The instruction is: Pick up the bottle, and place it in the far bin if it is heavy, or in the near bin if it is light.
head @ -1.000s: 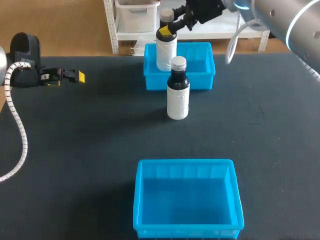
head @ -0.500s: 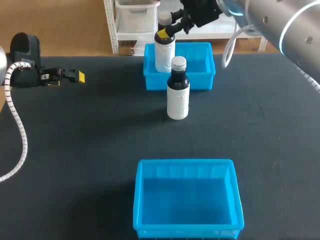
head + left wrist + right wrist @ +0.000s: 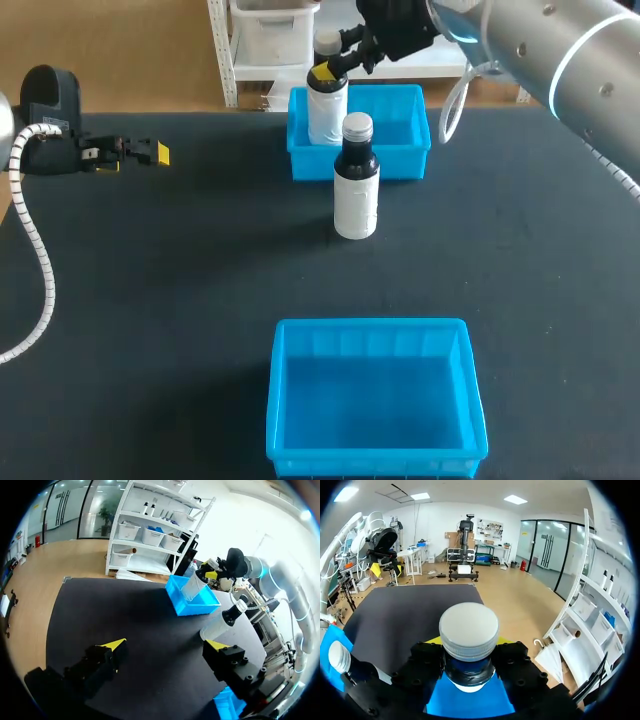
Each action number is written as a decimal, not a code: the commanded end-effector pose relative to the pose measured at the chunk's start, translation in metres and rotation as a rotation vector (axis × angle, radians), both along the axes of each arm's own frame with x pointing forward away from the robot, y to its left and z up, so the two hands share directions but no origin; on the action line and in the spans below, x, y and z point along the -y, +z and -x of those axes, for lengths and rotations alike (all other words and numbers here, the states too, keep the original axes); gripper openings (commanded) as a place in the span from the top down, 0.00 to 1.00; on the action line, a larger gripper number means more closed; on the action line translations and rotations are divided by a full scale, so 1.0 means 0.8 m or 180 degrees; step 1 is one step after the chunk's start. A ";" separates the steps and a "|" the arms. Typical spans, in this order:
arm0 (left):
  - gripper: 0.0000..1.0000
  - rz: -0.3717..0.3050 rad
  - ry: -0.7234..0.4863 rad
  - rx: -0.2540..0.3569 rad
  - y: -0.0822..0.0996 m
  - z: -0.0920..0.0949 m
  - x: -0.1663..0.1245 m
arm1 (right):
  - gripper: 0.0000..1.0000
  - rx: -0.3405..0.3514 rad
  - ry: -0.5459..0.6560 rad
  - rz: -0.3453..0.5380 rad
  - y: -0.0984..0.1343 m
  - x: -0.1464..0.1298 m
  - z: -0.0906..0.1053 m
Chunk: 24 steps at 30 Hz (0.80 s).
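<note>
The right claw point(image 3: 330, 70) pinches the bottle point(image 3: 326, 112) at its neck, just under the white cap point(image 3: 468, 630), with a finger on each side. Below this claw the bottle hangs over the far bin point(image 3: 400, 165), its lower body down among the bin's walls at the side nearer the left arm (whether its base touches the bin floor cannot be told). A second bottle point(image 3: 355, 195), dark-necked with a white label, stands upright on the desk point(image 3: 150, 300) just in front of that bin, below the right claw and a little nearer. The near bin point(image 3: 372, 462) sits well apart from this claw, at the desk's near edge. The left claw point(image 3: 165, 647) is spread wide with nothing between its fingers, low over the desk. Both bottles and the far bin lie well ahead of it.
</note>
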<state>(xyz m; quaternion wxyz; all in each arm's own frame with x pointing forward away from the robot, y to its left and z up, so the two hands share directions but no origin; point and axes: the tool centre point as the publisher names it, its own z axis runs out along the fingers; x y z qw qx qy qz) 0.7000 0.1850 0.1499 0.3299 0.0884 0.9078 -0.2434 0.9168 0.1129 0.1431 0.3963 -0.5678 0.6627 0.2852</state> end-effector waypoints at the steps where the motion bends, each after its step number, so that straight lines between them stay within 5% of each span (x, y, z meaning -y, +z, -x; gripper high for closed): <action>1: 0.00 0.0000 0.0000 0.0000 0.000 0.000 0.000 | 1.00 -0.0212 0.0311 0.0000 0.000 -0.003 -0.016; 24: 0.00 0.0000 0.0000 0.0000 0.000 0.000 0.000 | 1.00 -0.0342 0.0324 0.0023 -0.016 -0.004 -0.018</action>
